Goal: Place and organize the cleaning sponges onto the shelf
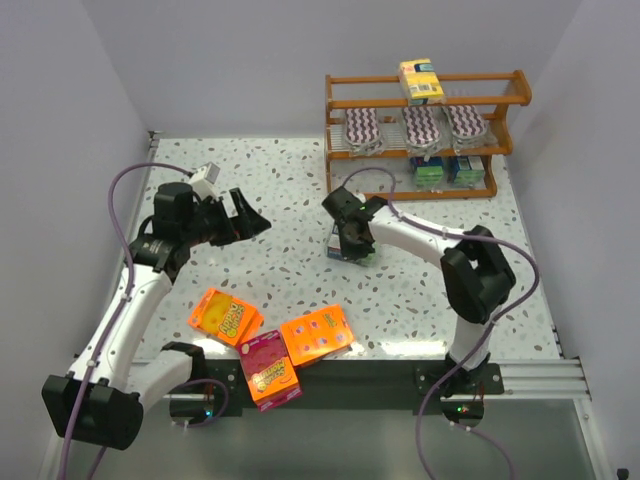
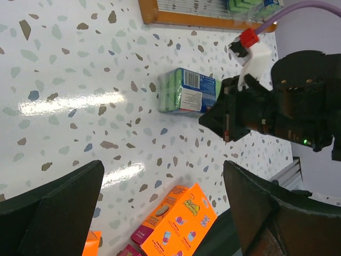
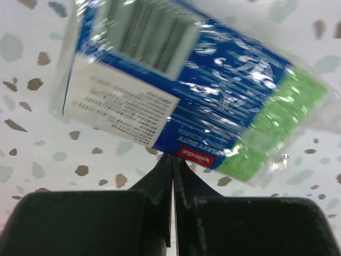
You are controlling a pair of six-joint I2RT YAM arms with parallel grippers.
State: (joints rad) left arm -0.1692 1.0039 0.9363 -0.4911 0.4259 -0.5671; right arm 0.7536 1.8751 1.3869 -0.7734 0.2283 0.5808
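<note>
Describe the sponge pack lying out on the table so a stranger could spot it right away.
Start at the orange-brown shelf at the far right of the table, then come forward to the right arm's claw. The sponge pack lies on the tabletop at its tips. It is clear-wrapped with a blue label and green sponges, unlike the orange and pink boxes near the front edge.

White arm links [image 1: 410, 235], black joints [image 1: 480, 275], thin purple cables [image 2: 303, 7], black right hand [image 1: 347, 245]
</note>
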